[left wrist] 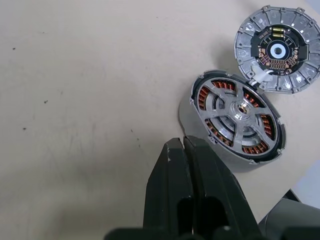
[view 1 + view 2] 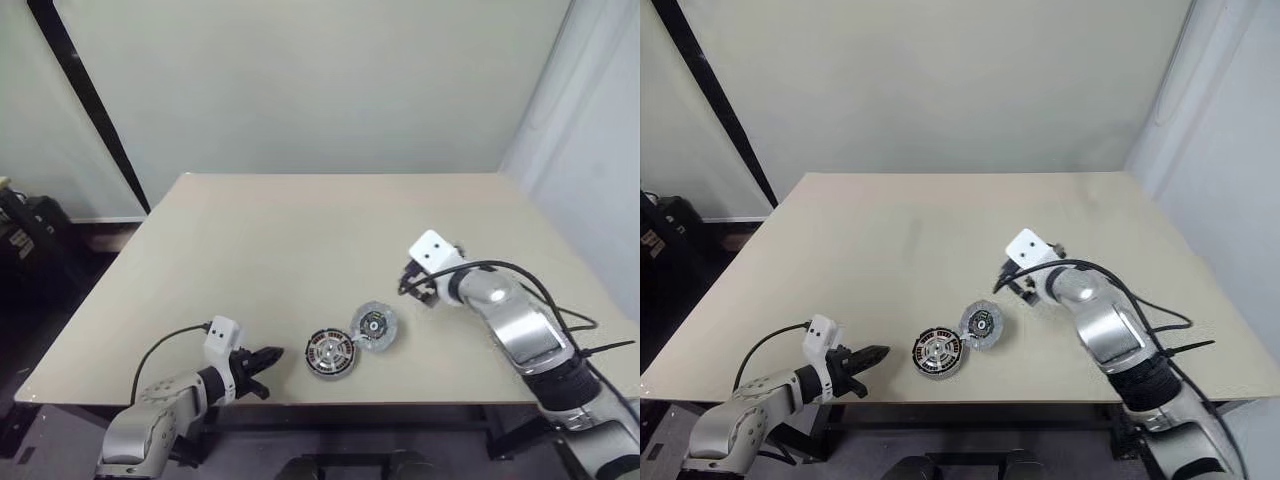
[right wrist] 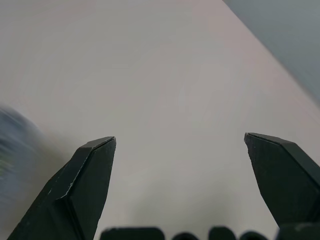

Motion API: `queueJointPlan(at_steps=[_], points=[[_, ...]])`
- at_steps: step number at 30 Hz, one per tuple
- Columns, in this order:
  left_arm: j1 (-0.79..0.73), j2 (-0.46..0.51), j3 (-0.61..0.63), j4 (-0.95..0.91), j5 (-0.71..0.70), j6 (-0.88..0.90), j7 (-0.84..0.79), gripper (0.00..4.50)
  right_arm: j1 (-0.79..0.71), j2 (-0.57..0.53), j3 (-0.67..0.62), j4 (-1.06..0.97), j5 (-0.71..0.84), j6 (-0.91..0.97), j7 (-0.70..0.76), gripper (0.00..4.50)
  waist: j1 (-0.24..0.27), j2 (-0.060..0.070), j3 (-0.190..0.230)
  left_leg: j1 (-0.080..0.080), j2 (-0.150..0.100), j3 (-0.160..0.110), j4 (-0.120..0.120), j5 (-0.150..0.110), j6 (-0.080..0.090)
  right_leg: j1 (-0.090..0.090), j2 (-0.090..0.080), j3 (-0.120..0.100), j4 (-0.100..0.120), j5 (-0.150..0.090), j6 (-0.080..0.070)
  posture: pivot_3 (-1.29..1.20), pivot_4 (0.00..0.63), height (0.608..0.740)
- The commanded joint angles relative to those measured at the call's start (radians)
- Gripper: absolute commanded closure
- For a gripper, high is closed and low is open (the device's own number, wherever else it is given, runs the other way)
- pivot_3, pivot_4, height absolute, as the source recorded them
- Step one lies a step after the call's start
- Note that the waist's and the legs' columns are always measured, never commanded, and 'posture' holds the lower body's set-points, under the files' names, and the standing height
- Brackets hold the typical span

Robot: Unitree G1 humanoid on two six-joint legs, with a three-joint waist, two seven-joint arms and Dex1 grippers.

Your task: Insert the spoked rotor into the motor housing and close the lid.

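Motor housing [image 1: 233, 117] sat near table [image 2: 300, 250] front edge w/ spoked rotor [image 1: 239, 107] already seated in it. Lid [image 1: 278, 48] lay touching housing at its 1 o'clock, circuit side up. L gripper [image 1: 192, 150] pinched shut, empty, at housing's 9. R gripper [image 3: 180, 150] spread wide, empty, off at lid's 2. Lid looked stiff, thin, light; exposed electronics prob fragile, so grip by rim.
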Motion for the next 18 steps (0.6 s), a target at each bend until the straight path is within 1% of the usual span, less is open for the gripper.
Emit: queueJointPlan(at_steps=[1,4,10,16,18], points=[[-0.014,0.009,0.014,-0.041,-0.007,-0.018,-0.007,4.50,0.016,-0.025,0.043,0.060,-0.060,-0.088,0.022,0.01,0.000,0.000,0.000,0.000,0.000,0.000,0.000,0.000,0.001,0.000,0.000,0.000,0.000,0.000,0.000,0.00,0.000,0.740],[-0.014,0.011,0.014,-0.048,-0.007,-0.014,-0.003,4.50,0.054,0.011,0.055,0.080,-0.055,-0.113,0.036,0.01,0.000,0.000,0.000,0.000,0.000,0.000,-0.001,-0.001,0.001,0.000,0.001,0.001,0.000,0.000,0.000,0.00,0.000,0.740],[-0.006,0.015,0.019,-0.071,-0.011,0.002,0.006,4.50,0.101,0.155,0.022,0.013,0.013,-0.072,0.052,0.01,0.000,0.000,0.000,0.001,0.000,0.000,0.000,-0.001,0.002,0.001,0.001,0.001,0.000,0.000,0.000,0.00,0.000,0.740],[-0.002,0.022,0.022,-0.089,-0.014,0.017,0.015,4.50,0.120,0.268,0.010,-0.059,0.053,0.012,0.038,0.01,0.001,0.000,0.000,0.001,0.000,-0.001,0.002,-0.001,0.002,0.003,0.001,0.000,0.000,0.000,0.000,0.00,0.000,0.740],[-0.001,0.021,0.024,-0.094,-0.012,0.017,0.020,4.50,0.135,0.324,0.008,-0.092,0.065,0.061,0.010,0.01,0.000,0.000,0.000,0.001,0.000,-0.001,0.002,-0.001,0.002,0.003,0.001,0.001,0.001,0.000,0.000,0.00,0.000,0.740]])
